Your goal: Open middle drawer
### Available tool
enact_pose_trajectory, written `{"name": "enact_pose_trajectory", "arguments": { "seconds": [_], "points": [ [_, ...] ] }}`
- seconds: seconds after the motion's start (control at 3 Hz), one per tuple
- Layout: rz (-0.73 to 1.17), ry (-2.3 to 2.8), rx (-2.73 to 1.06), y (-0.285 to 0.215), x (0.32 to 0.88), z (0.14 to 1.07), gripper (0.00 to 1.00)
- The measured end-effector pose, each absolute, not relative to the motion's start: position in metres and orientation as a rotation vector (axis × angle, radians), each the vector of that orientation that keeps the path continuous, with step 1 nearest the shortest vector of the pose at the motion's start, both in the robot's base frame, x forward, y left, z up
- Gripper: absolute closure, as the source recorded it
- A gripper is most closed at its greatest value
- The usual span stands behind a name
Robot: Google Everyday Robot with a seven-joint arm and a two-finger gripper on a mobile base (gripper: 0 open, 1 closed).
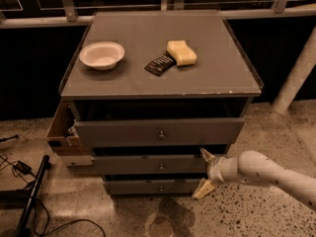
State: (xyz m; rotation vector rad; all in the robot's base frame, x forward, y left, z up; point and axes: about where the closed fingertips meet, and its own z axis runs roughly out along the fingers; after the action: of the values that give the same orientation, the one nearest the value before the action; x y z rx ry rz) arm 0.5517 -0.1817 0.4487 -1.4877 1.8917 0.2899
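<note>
The middle drawer (143, 165) is a long flat grey front with a small round metal knob (161, 166) at its centre. It sits between the tallest top drawer (158, 131), which is pulled out and shows a dark inside, and the narrowest bottom drawer (153, 186). My gripper (204, 174) is at the right end of the middle drawer front, right of the knob and apart from it. Its two pale fingers are spread open, one above and one below, with nothing between them. The white arm (266, 174) comes in from the right.
On the cabinet top (163, 73) stand a white bowl (101, 55), a dark packet (159, 64) and a yellow sponge (181, 52). A white post (296, 73) stands at the right. Black cables and a dark bar (29, 196) lie on the speckled floor at the left.
</note>
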Motion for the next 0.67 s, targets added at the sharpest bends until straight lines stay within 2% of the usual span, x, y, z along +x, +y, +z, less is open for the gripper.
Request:
{"name": "enact_pose_trajectory", "arguments": {
  "seconds": [0.67],
  "points": [
    [0.253,1.887,-1.572,-0.172,0.577,0.435,0.0]
  ]
}}
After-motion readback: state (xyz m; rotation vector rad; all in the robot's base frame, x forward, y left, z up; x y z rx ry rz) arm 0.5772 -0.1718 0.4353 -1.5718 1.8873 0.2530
